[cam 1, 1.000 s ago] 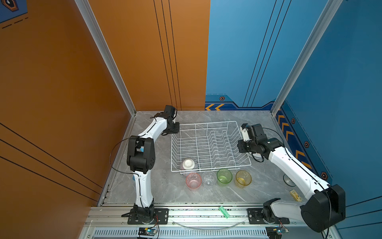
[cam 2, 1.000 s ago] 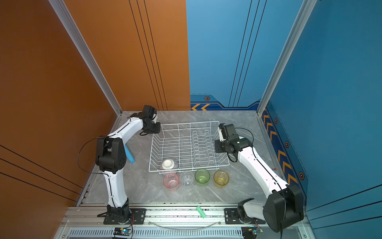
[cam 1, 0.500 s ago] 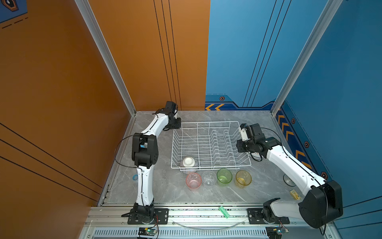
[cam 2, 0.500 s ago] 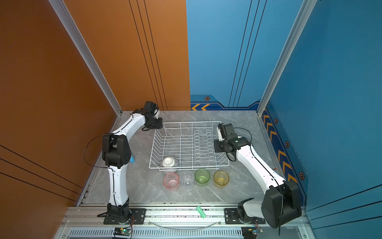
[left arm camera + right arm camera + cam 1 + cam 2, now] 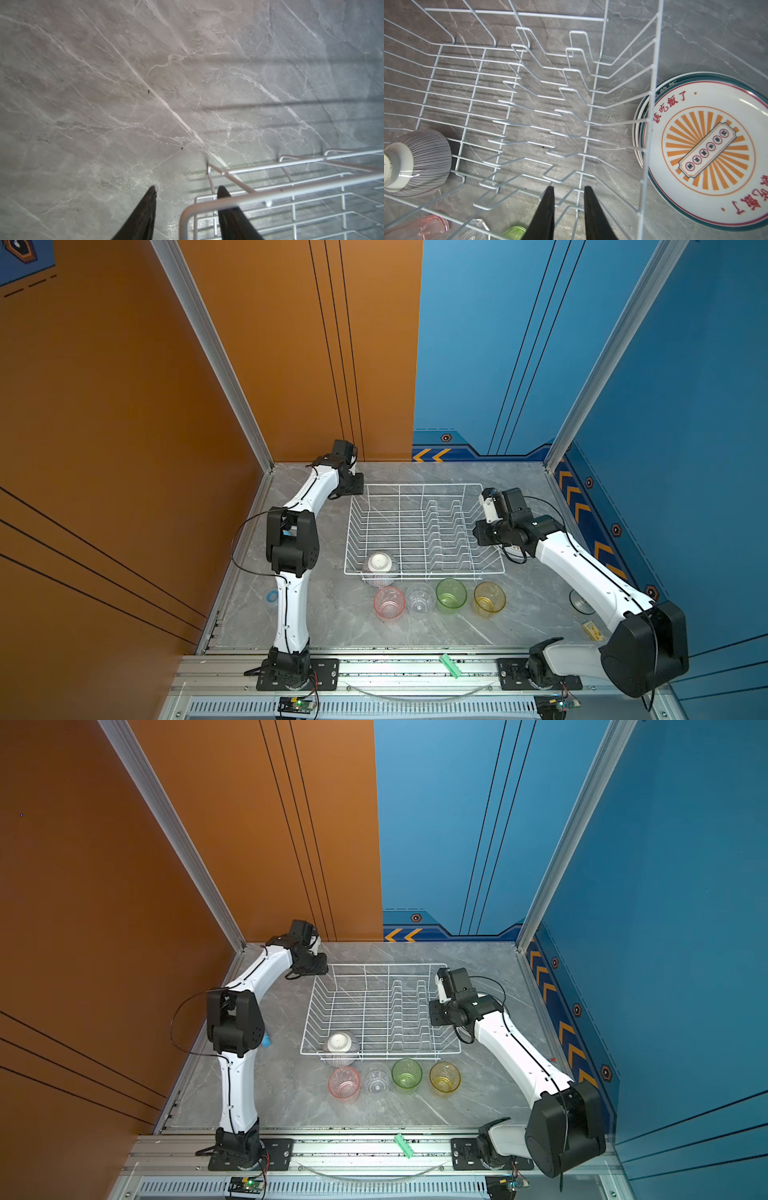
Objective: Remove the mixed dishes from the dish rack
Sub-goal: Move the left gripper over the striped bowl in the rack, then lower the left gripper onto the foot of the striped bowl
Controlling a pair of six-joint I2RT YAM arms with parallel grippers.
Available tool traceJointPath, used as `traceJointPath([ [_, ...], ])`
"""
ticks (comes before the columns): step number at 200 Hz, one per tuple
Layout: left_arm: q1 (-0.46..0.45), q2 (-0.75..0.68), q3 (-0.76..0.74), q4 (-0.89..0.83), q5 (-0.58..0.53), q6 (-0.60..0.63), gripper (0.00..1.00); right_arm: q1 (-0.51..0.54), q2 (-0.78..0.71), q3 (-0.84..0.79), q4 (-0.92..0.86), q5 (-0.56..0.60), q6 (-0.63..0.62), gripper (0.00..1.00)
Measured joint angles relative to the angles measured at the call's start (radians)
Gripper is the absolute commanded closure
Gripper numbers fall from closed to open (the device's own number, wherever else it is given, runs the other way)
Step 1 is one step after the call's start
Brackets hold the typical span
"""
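Unloading nearly done. Four cups (image 5: 451,593) stood on the counter (image 5: 316,614) in front of the rack (image 5: 415,485), and plates (image 5: 708,145) were stacked beside its R wall. Only the upturned bowl (image 5: 378,566) sat inside, near-L corner. L fingers (image 5: 145,212) were spread astride the far-L rim corner. R fingers (image 5: 546,212) were slightly apart over the R-side wires, pinching nothing. Next, prob.: reach across, grip the bowl, lift it clear of the wires.
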Motion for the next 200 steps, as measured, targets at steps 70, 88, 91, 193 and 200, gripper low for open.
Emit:
traceJointPath([
  [70, -0.1, -0.37, -0.267, 0.065, -0.243, 0.057, 0.25, -0.002, -0.026, -0.02, 0.007, -0.01, 0.0, 0.71],
  [88, -0.193, -0.502, -0.365, 0.081, -0.33, 0.086, 0.18, -0.006, -0.059, -0.031, 0.007, -0.015, 0.0, 0.7],
  [91, -0.214, -0.524, -0.379, 0.079, -0.34, 0.091, 0.17, -0.007, -0.065, -0.033, 0.007, -0.016, 0.0, 0.7],
  [193, -0.565, -0.753, -0.678, -0.185, -0.334, -0.129, 0.21, -0.009, -0.197, -0.08, 0.007, -0.084, 0.032, 0.7],
  [200, -0.565, -0.749, -0.683, -0.194, -0.322, -0.144, 0.2, -0.009, -0.204, -0.081, 0.007, -0.085, 0.035, 0.7],
])
